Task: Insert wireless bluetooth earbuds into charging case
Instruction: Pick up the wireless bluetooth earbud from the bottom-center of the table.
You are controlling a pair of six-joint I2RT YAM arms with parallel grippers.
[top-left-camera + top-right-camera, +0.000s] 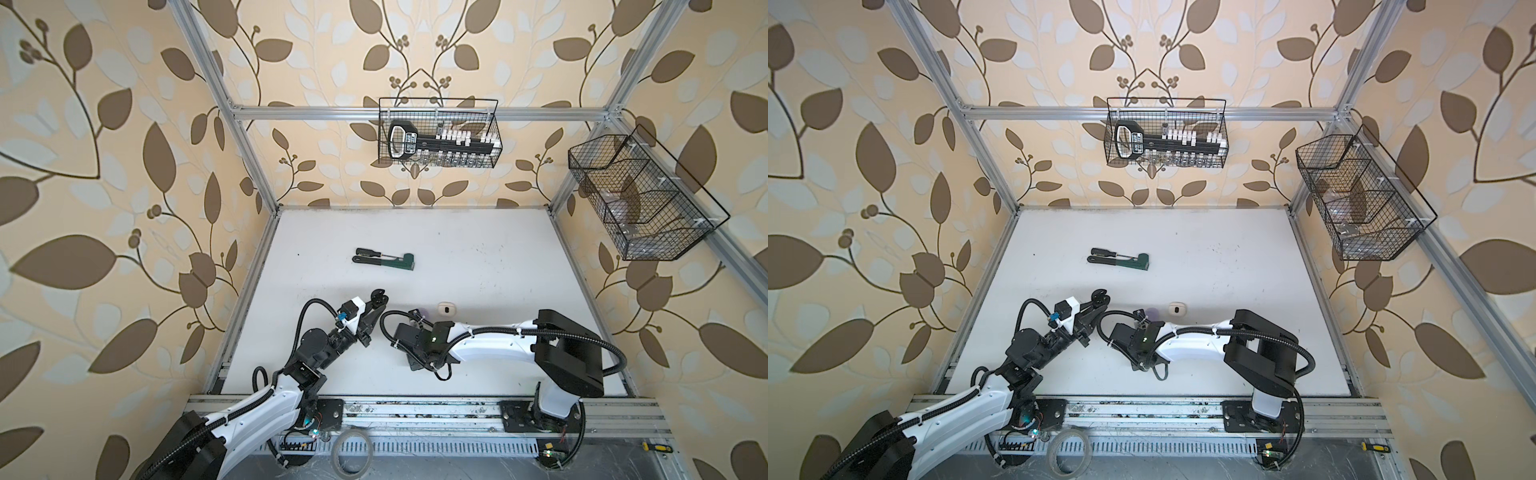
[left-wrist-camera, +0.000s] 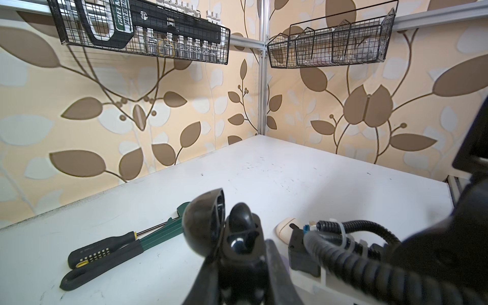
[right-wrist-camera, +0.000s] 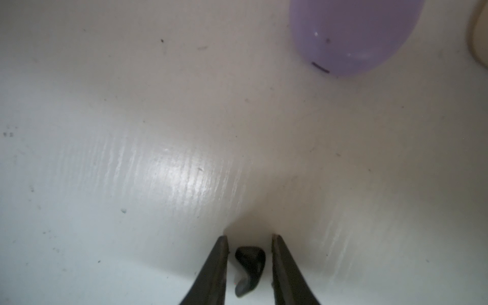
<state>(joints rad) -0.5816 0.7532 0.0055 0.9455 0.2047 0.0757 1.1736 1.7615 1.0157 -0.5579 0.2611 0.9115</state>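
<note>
far half of table (image 1: 478, 249) bare but for two tools, wide passage. screwdriver (image 1: 368, 252) and pipe wrench (image 1: 399, 262) lie side by side, left of centre. cream charging case (image 1: 446, 309) and lilac charging case (image 3: 353, 34) sit just beyond right gripper (image 3: 249, 235). black earbud (image 3: 249, 266) between its fingers, slim gap each side. left gripper (image 1: 377, 306), clamped on open black charging case (image 2: 203, 227), close beside right arm (image 1: 490, 345).

Robot test cell: aluminium frame (image 1: 311, 113), wallpapered panels (image 1: 104, 166).
</note>
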